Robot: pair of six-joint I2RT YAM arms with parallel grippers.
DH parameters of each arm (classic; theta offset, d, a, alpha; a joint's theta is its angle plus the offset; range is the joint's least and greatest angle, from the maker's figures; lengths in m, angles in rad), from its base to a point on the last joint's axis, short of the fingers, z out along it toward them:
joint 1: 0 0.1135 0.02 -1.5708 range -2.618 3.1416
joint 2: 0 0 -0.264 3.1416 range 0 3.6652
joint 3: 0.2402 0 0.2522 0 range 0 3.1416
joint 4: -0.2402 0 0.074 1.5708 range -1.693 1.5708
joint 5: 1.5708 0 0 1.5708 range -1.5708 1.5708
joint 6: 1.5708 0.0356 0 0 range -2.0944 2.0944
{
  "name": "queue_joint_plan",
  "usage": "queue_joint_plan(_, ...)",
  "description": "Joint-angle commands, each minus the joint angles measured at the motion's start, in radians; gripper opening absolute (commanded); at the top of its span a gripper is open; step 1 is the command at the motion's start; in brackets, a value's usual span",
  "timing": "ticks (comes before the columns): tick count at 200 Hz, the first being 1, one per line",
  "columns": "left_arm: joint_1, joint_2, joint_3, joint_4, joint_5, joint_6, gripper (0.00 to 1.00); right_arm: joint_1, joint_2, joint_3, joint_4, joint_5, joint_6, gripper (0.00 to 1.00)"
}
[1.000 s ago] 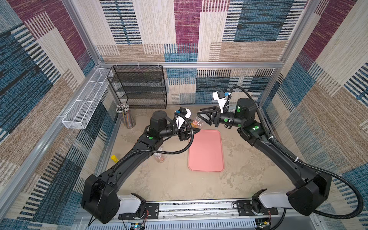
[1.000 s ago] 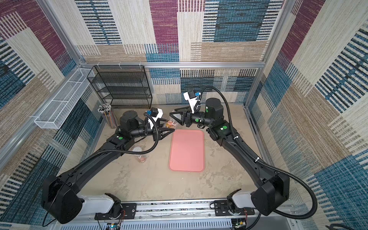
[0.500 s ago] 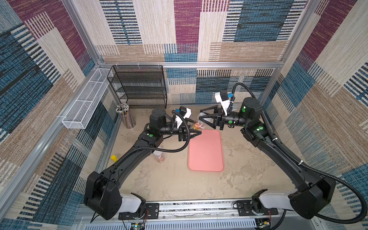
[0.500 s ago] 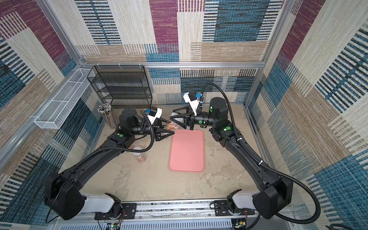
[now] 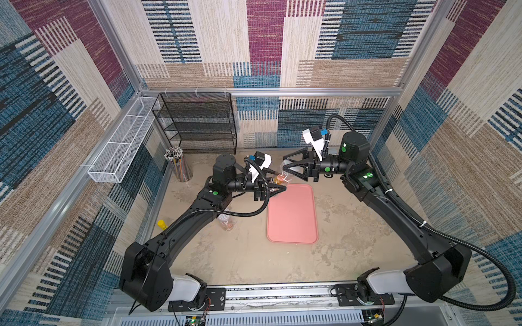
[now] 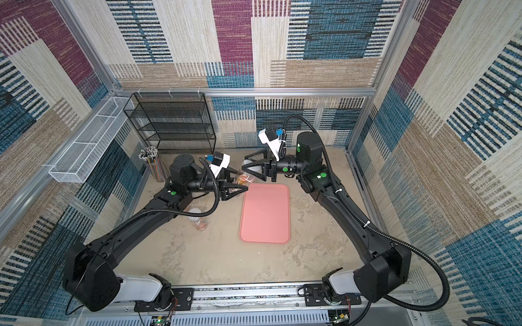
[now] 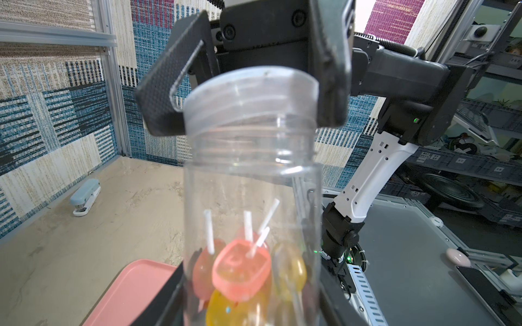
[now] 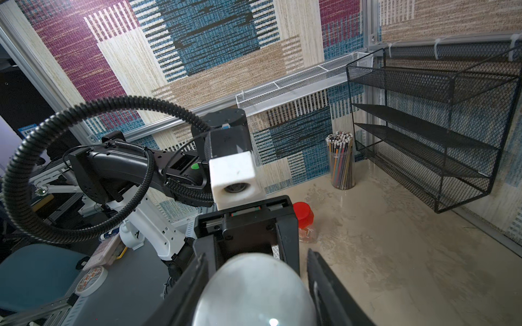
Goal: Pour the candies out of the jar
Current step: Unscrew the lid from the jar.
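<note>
A clear plastic jar (image 7: 254,183) hangs above the far end of the pink tray, with my left gripper (image 7: 251,304) shut on its lower body. The candies (image 7: 240,271), pink, orange and yellow lollipops on white sticks, lie in its bottom. A translucent white lid (image 7: 251,96) sits tilted over the jar's mouth, with the neck threads bare below it. My right gripper (image 8: 255,262) is shut on that lid (image 8: 254,290). Both top views show the jar (image 5: 278,180) (image 6: 241,180) between the left gripper (image 5: 278,187) and the right gripper (image 5: 286,166).
A pink tray (image 5: 291,214) lies mid-table. A second small jar (image 5: 227,223) with a red lid stands under my left arm. A pencil cup (image 5: 179,166), a black mesh rack (image 5: 197,124) and a white wire basket (image 5: 121,146) line the back left. A stapler (image 7: 84,197) lies by the wall.
Both arms have shifted only slightly. The jar and its lid stay held between the two grippers as before.
</note>
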Motion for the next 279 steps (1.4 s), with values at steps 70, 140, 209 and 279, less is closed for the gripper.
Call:
queue_joint_plan(70, 0.001, -0.018, -0.018, -0.025, -0.013, -0.005, 0.00, -0.001, 0.011, 0.015, 0.039, -0.028, -0.035, 0.35)
queue_joint_plan(140, 0.001, -0.009, -0.027, -0.041, -0.013, 0.006, 0.00, -0.009, 0.060, 0.150, -0.162, -0.037, -0.158, 0.35)
queue_joint_plan(209, 0.004, -0.006, -0.024, -0.061, -0.030, 0.028, 0.00, -0.018, 0.092, 0.192, -0.211, -0.078, -0.110, 0.36)
queue_joint_plan(279, 0.003, 0.000, -0.008, -0.092, -0.114, 0.018, 0.00, -0.015, 0.006, 0.093, -0.131, 0.198, -0.086, 0.35)
